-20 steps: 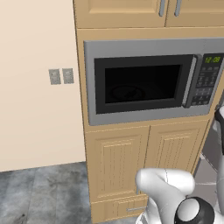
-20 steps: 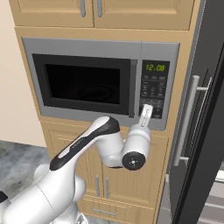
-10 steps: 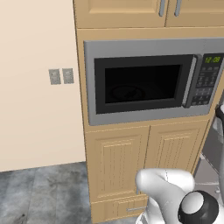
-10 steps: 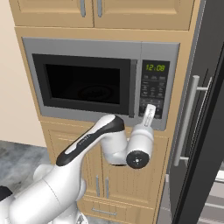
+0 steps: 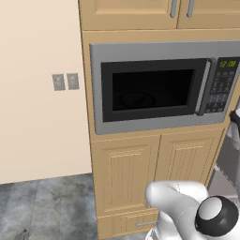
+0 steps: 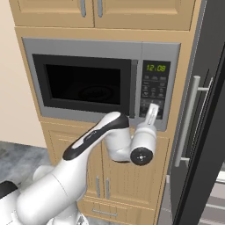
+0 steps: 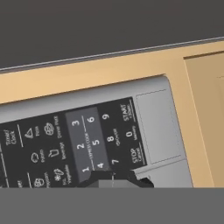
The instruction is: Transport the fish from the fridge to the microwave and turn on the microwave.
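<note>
The microwave (image 5: 154,89) (image 6: 83,83) is built into tan cabinetry, its black window door closed and the green clock lit. My gripper (image 6: 153,107) is shut and empty, its tip short of the bottom of the dark keypad (image 6: 154,90). In the hand view the keypad (image 7: 87,140) looks rolled, and the shut gripper (image 7: 113,178) sits just below the 4 and 7 keys, left of the stop key. The start key (image 7: 127,112) lies above it. The fridge (image 6: 208,110), with its dark door and bar handle (image 6: 189,123), stands to the right. The fish is hidden.
Tan cabinet doors (image 5: 154,173) run below the microwave and more cabinets (image 6: 92,11) above it. A pale wall with a double switch plate (image 5: 65,81) is at the left. Grey tiled floor (image 5: 42,206) lies below it.
The hand has crept a little up and to the right toward the keypad, and the wrist joint has swung right. The gripper has stayed shut.
</note>
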